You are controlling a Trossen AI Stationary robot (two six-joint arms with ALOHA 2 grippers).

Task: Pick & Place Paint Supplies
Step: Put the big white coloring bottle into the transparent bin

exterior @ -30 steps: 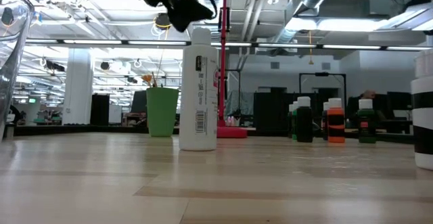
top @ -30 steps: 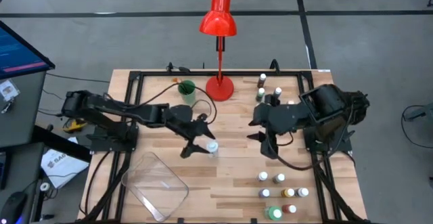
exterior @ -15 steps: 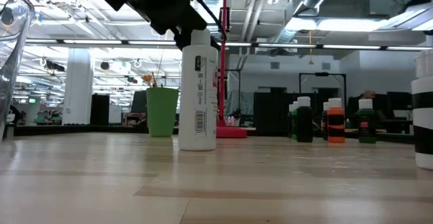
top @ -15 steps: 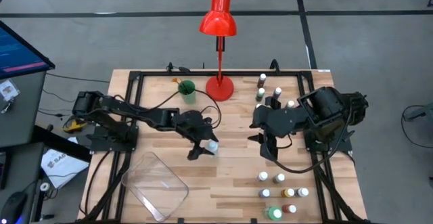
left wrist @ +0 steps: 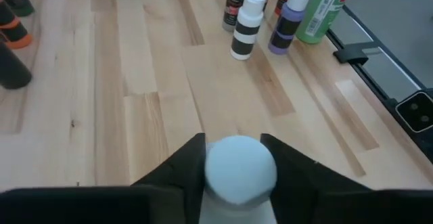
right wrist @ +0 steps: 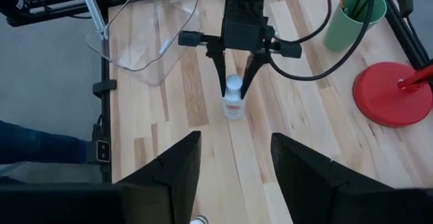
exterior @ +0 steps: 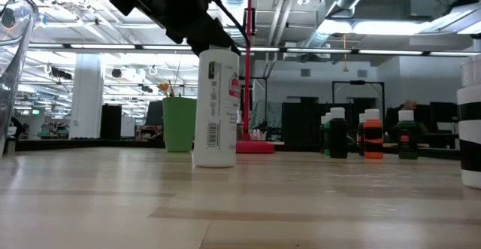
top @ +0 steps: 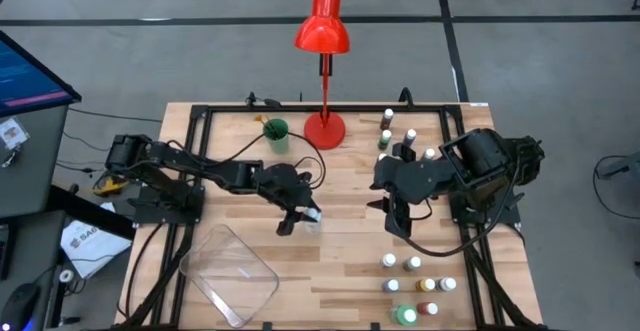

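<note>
Left pincer [left wrist: 233, 160]: fingers clamped either side of white-capped white plastic paint bottle [exterior: 216, 107], which stands slightly tilted on wooden table [top: 340, 271] directly beneath it; right pincer [right wrist: 233, 163]: fingers apart, well across from bottle.

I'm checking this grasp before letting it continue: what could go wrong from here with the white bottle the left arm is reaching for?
The left gripper straddles only the cap of the white paint bottle with a white cap, which already leans slightly in the low view; a grip that high might tip it or let it swing when lifted.

The clear plastic tray lies close by, so a dangling bottle could strike its rim.

The right gripper, open, hangs over the middle of the wooden table, and could crowd the left arm's path.
</note>
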